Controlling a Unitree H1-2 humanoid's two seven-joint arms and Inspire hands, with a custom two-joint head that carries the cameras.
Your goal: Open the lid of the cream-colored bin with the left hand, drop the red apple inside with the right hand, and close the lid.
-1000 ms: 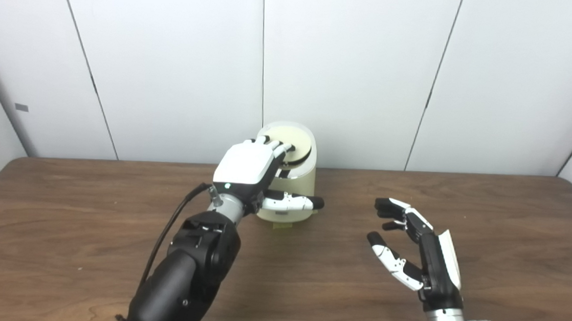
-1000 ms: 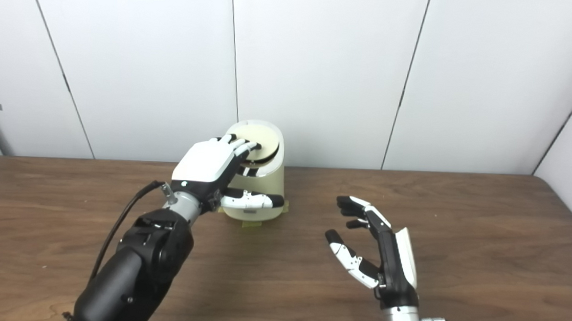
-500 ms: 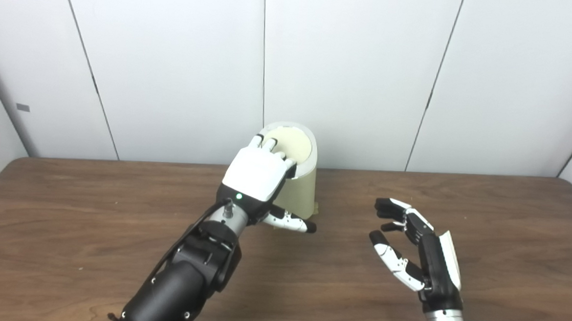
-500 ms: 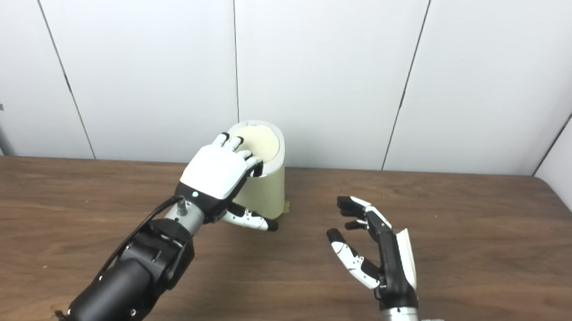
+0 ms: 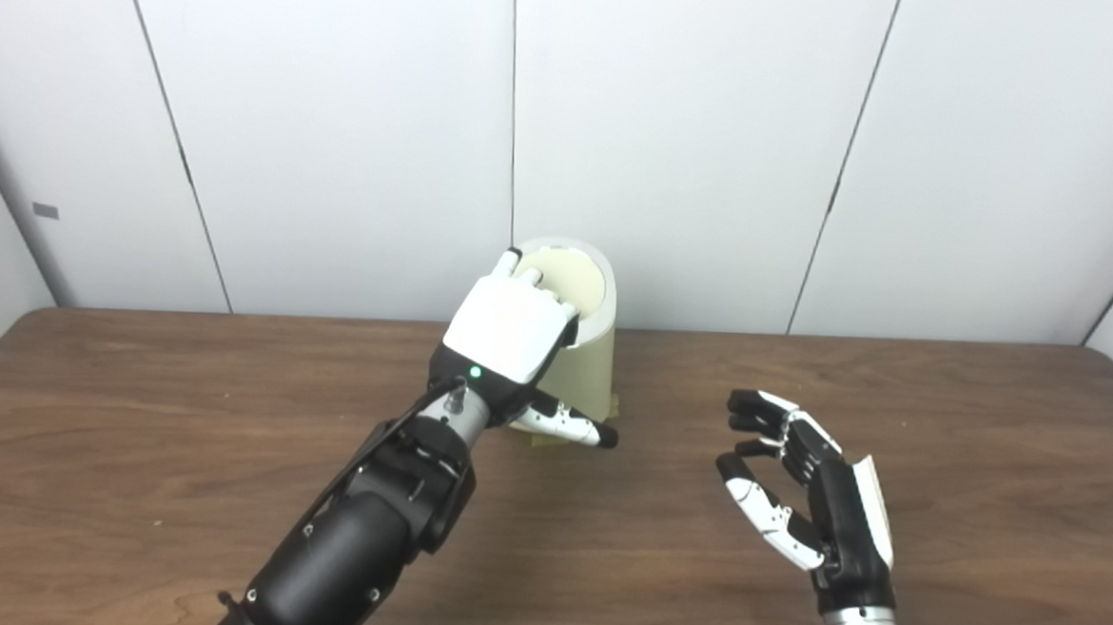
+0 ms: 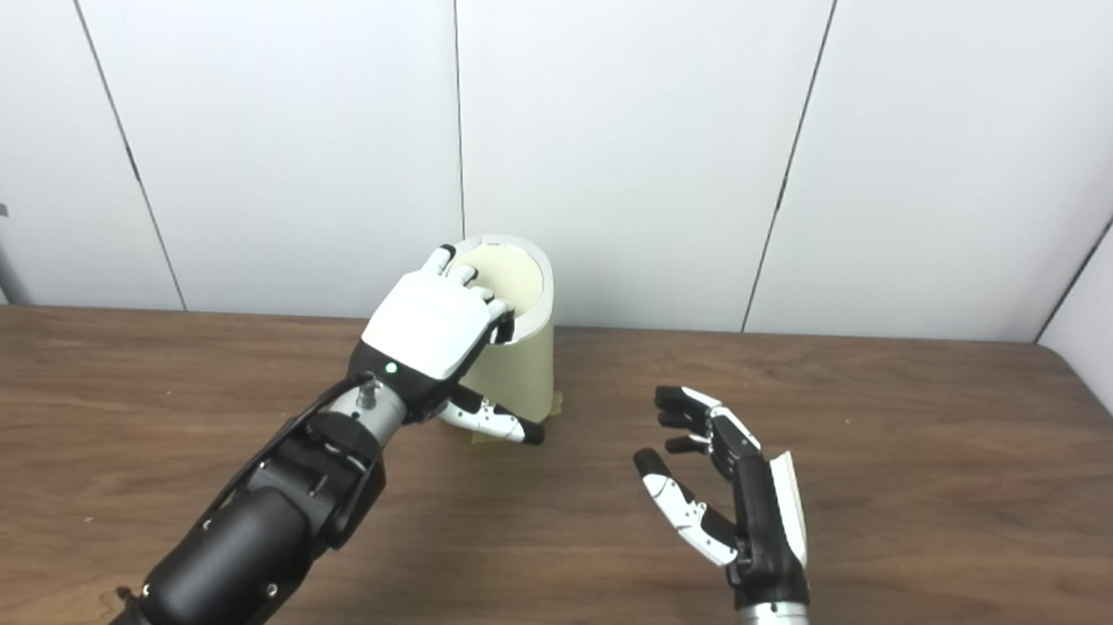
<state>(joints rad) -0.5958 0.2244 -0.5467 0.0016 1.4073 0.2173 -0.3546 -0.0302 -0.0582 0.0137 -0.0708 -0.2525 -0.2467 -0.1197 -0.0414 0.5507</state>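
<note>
Basically the task looks near its end, judging by how things lie now. Cream-colored bin [image 5: 578,352] stands centre frame, a bit left, at the far edge of the table [image 5: 130,443], up against the white wall panels [image 5: 337,130]. Its lid [image 5: 573,277] sits flat across the top w/ no dark gap showing, so it reads as closed or v. nearly so. Left hand [image 5: 510,329] rests on the lid's near-left rim, fingers [image 5: 512,261] together and laid over the edge, thumb stuck out low to the right beside the bin wall; it presses on the lid but doesn't grip it.

Right hand [image 5: 809,488] hovers over the table, lower right of frame, well apart from the bin, palm turned left, fingers apart and loosely curled, holding nothing.

Red apple: not visible anywhere in either view. Prob. inside the bin already, but can't confirm w/ the lid down.

Left to do, as I judge it: seat the lid fully if needed, then lift the left hand off.
</note>
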